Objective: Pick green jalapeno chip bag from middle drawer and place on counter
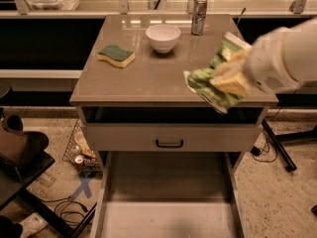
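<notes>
My gripper (229,78) comes in from the right on a thick white arm and is shut on the green jalapeno chip bag (209,87), a shiny crumpled green foil bag with pale patches. The bag hangs in the air over the front right part of the counter (148,81), a glossy grey-brown slab. The middle drawer (168,202) stands pulled out below, its pale floor bare. The fingers are in plain view on the bag.
On the counter stand a white bowl (163,37) at the back middle, a silver can (199,15) at the back right, and a green-and-yellow sponge (116,56) at the left. A closed drawer front with a black handle (169,143) sits under the counter. Clutter lies on the floor at left.
</notes>
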Controlling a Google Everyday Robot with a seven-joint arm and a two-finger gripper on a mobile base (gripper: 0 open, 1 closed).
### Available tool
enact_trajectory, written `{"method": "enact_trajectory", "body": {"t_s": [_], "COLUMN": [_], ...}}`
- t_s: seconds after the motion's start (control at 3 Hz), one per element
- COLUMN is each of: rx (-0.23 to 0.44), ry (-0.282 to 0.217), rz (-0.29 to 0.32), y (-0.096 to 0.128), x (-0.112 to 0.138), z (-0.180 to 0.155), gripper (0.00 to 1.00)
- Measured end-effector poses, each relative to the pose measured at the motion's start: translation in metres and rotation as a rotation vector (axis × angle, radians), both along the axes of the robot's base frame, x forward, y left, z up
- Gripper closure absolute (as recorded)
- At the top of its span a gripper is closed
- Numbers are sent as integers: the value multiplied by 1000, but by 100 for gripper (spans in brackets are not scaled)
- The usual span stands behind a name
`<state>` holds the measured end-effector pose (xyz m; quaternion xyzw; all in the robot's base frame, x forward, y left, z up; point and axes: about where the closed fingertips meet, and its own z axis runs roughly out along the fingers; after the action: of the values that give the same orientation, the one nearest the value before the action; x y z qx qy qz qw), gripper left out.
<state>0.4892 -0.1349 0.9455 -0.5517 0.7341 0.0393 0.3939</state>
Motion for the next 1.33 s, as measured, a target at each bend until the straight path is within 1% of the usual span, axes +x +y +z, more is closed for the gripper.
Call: {"method": "enact_trajectory", "body": {"t_s": [0.33, 0.67, 1.0, 1.33], "rx": [1, 56, 97, 97], "ry": [-53, -111, -149, -142], "rz": [125, 241, 244, 248], "y": [41, 78, 78, 80], "x": [54, 120, 154, 153], "z": [8, -12, -30, -32], "gripper": [100, 100, 100, 74]}}
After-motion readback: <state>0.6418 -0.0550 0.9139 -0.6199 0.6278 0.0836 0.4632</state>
